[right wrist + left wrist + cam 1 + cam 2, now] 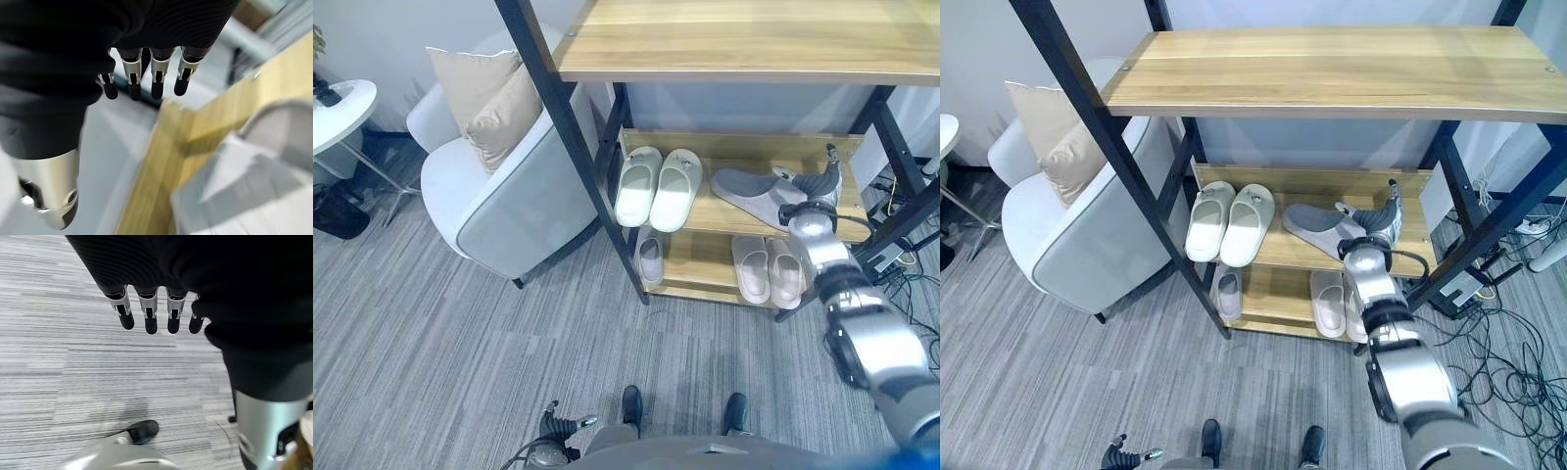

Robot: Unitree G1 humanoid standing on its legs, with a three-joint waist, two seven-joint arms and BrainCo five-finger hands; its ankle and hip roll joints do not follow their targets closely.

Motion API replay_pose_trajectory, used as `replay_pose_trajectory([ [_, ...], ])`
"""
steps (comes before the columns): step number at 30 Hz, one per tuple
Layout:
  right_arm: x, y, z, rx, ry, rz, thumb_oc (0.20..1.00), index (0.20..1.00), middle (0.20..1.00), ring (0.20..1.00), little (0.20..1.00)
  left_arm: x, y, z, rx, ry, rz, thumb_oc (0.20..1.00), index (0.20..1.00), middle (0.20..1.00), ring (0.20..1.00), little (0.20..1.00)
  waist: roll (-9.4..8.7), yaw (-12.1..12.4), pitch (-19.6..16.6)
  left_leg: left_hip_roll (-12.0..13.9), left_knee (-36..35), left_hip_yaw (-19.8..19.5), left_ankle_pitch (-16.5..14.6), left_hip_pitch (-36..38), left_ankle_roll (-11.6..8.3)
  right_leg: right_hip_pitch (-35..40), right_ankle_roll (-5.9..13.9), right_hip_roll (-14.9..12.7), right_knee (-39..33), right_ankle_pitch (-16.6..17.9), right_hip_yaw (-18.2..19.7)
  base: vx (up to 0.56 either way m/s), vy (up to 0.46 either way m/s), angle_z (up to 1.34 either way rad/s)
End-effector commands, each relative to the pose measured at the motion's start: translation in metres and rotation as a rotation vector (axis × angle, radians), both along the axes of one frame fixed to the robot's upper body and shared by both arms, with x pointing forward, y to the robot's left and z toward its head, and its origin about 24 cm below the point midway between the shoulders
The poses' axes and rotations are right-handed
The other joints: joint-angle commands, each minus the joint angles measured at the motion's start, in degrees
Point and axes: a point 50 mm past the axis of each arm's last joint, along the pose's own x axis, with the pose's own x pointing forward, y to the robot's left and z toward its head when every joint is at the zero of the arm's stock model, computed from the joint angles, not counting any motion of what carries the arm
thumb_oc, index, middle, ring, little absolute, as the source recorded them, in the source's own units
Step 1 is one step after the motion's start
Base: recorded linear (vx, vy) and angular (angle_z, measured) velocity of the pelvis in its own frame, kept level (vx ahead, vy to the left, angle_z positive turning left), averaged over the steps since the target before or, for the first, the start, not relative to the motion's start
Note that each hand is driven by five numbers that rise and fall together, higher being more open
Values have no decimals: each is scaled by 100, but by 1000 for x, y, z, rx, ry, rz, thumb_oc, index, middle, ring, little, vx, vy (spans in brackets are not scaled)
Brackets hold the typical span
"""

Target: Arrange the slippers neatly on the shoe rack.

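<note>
A grey slipper (749, 191) lies alone on the right half of the shoe rack's middle shelf (724, 147). My right hand (818, 186) sits at its right end, close against it, fingers (156, 78) straight and holding nothing. A pale pair of slippers (658, 186) stands side by side on the left of the same shelf. On the bottom shelf, a small grey slipper (650, 259) is at the left and a pinkish pair (769, 266) at the right. My left hand (558, 428) hangs low over the carpet, fingers (149, 318) straight.
A light grey armchair (509, 206) with two beige cushions (484, 93) stands just left of the rack's black post (573, 127). A round white side table (337, 113) is at the far left. Loose cables (906, 269) lie on the floor right of the rack.
</note>
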Motion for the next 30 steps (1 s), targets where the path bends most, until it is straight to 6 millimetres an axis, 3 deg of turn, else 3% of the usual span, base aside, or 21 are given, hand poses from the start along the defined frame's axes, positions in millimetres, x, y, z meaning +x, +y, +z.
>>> replay_pose_trajectory([
  [1,4,-18,21,-70,35,-145,1000,1000,1000,1000,1000,16,14,5,84,-4,-30,1000,1000,1000,1000,1000,-302,94,139,94,36,0,-476,-133,-380,77,553,-510,120,-453,-42,-59,32,-2],
  [7,4,-22,15,-208,200,-160,1000,1000,1000,1000,1000,24,10,6,87,-19,-28,1000,1000,1000,1000,1000,-396,94,267,142,36,2,-413,-291,-404,-70,557,-521,200,-459,-66,-21,17,1],
  [21,5,-13,1,-139,296,-102,1000,1000,1000,1000,1000,45,10,12,88,-71,-20,1000,1000,1000,1000,1000,-518,129,387,191,36,16,-374,-434,-452,-215,589,-527,233,-433,-98,0,0,0],
  [25,10,-7,15,-93,160,-108,1000,1000,1000,1000,1000,43,9,11,83,-68,-8,1000,1000,1000,1000,1000,-507,102,381,187,36,11,-375,-457,-455,-260,593,-532,245,-427,-84,0,0,0],
  [27,15,0,32,-91,59,-91,1000,1000,1000,1000,1000,42,9,11,73,-69,9,1000,1000,1000,1000,1000,-506,69,378,193,36,12,-383,-461,-450,-284,590,-532,253,-424,-71,0,0,0],
  [30,18,5,42,-104,22,-78,1000,1000,1000,1000,1000,41,9,11,70,-69,14,1000,1000,1000,1000,1000,-516,64,368,193,36,15,-389,-468,-450,-294,587,-526,256,-425,-63,0,0,0],
])
